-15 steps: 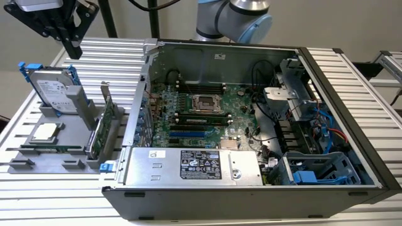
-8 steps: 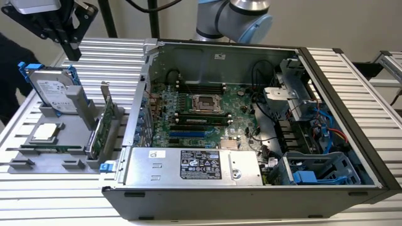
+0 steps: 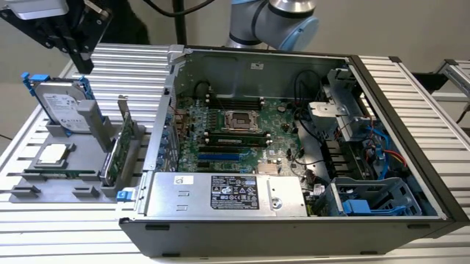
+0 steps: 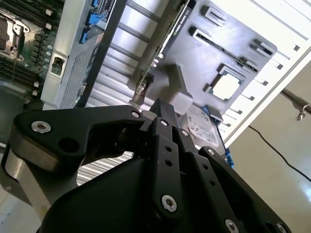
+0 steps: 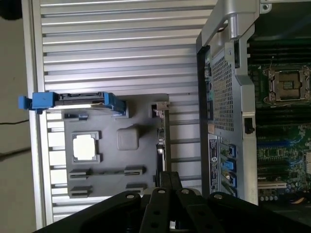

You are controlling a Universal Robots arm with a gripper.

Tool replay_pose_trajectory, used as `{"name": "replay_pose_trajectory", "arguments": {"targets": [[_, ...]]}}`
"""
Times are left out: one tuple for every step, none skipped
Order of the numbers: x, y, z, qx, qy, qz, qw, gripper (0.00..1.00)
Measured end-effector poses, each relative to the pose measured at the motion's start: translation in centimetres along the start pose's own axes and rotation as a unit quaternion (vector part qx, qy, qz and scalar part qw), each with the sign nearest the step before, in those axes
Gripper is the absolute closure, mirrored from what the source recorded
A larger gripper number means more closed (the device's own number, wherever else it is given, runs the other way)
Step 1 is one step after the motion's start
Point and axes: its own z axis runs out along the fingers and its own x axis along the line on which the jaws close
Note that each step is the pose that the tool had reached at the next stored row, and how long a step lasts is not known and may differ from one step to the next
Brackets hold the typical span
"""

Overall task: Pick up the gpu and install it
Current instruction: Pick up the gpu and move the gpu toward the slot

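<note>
The gpu (image 3: 122,147) stands on its long edge in a grey holder (image 3: 74,176) on the slatted table, at the exterior view's left, just outside the open computer case (image 3: 382,104). Its green board and silver end bracket show. In the first wrist view the gpu (image 5: 163,141) appears edge-on; in the second wrist view the gpu (image 4: 167,29) shows its dark face. My gripper (image 3: 82,63) hangs high above the holder, well clear of the card, its black fingers together with nothing between them. The gripper (image 5: 168,175) sits over the card's end, and the same gripper (image 4: 163,108) shows the fingers meeting.
A silver hard drive (image 3: 63,107) in a blue frame stands upright in the holder, with a processor chip (image 3: 55,154) lying flat nearby. Inside the case lie the motherboard (image 3: 235,126), a blue slot (image 3: 220,156), the power supply (image 3: 220,192) and cables at the exterior view's right.
</note>
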Motion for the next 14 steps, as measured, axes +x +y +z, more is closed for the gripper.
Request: {"name": "replay_pose_trajectory", "arguments": {"targets": [[-0.01, -0.08, 0.00, 0.0000, 0.0000, 0.000, 1.0000, 1.00], [-0.01, -0.17, -0.01, 0.0000, 0.0000, 0.000, 1.0000, 1.00], [-0.02, -0.25, -0.01, 0.0000, 0.0000, 0.000, 1.0000, 1.00], [-0.03, -0.36, -0.02, 0.0000, 0.0000, 0.000, 1.0000, 1.00], [-0.03, -0.47, -0.03, 0.0000, 0.0000, 0.000, 1.0000, 1.00], [-0.04, -0.57, -0.03, 0.0000, 0.0000, 0.000, 1.0000, 1.00], [-0.05, -0.69, -0.04, 0.0000, 0.0000, 0.000, 1.0000, 1.00], [-0.05, -0.79, -0.04, 0.0000, 0.0000, 0.000, 1.0000, 1.00], [-0.06, -0.90, -0.05, 0.0000, 0.0000, 0.000, 1.0000, 1.00], [-0.07, -1.03, -0.06, 0.0000, 0.0000, 0.000, 1.0000, 1.00], [-0.08, -1.17, -0.06, 0.0000, 0.0000, 0.000, 1.0000, 1.00], [-0.09, -1.29, -0.07, 0.0000, 0.0000, 0.000, 1.0000, 1.00], [-0.10, -1.41, -0.08, 0.0000, 0.0000, 0.000, 1.0000, 1.00], [-0.11, -1.52, -0.08, 0.0000, 0.0000, 0.000, 1.0000, 1.00]]}}
